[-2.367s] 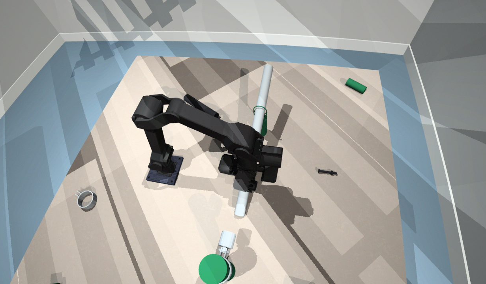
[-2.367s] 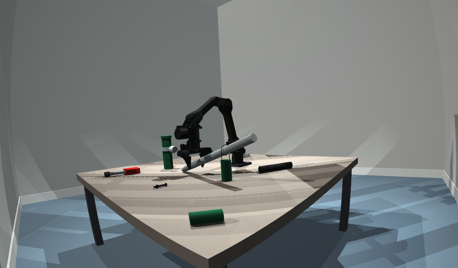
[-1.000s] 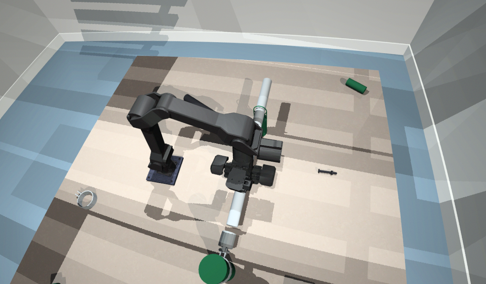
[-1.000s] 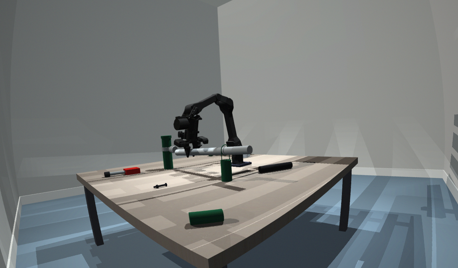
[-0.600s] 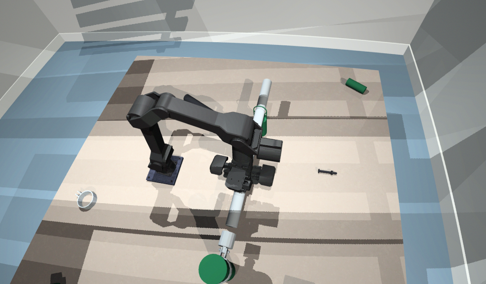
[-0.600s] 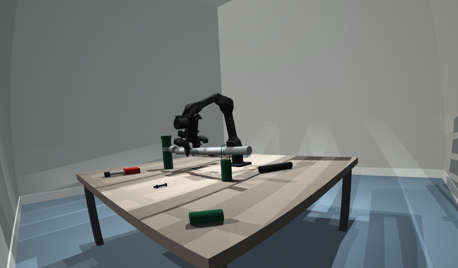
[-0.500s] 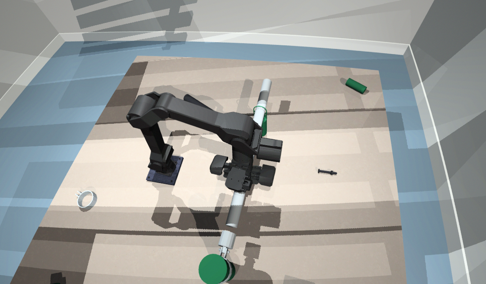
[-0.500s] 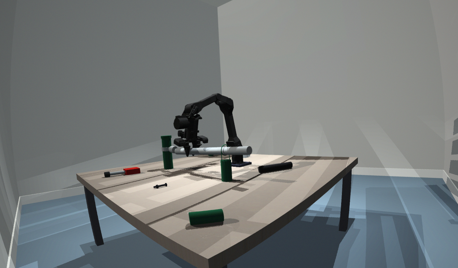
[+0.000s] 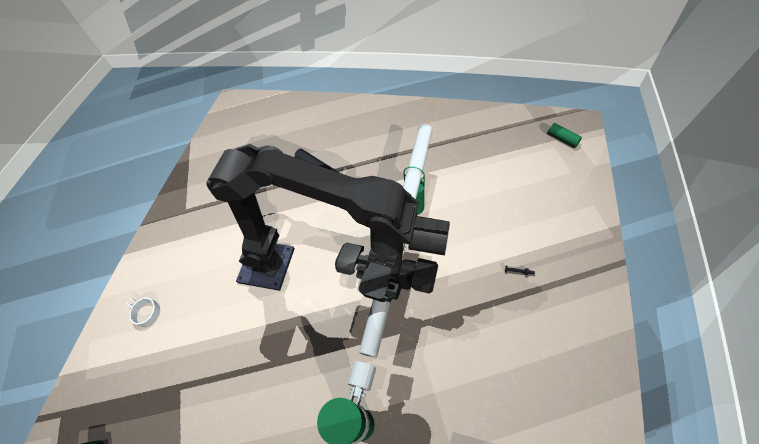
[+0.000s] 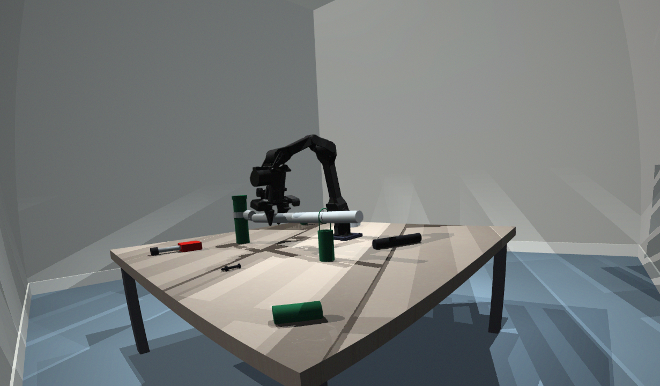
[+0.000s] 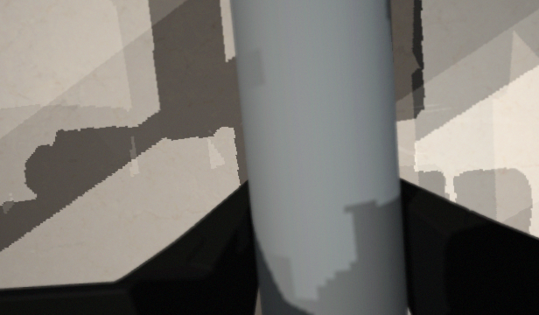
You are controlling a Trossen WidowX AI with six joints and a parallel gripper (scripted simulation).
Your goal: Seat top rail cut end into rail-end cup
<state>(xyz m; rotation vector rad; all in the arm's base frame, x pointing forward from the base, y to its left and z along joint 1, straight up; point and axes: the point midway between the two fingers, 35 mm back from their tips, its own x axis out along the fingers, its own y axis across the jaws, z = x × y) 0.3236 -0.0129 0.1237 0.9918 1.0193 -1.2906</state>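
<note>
The jaws are clamped on the pale rail [image 11: 318, 144], held level above the tan counter [image 10: 418, 268], its cut end just short of the cup [image 9: 363, 375] on the green post [image 9: 340, 422]. The exterior view alone shows the red-handled tool [image 10: 178, 247].

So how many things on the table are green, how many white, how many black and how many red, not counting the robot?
Green: 4 (big post, short post, loose tube, one more partly in view)
White or grey: 3 (rail, rail-end cup, loose ring)
Black: 2 (bolt, long rod)
Red: 1 (red-headed tool)
Total: 10
</note>
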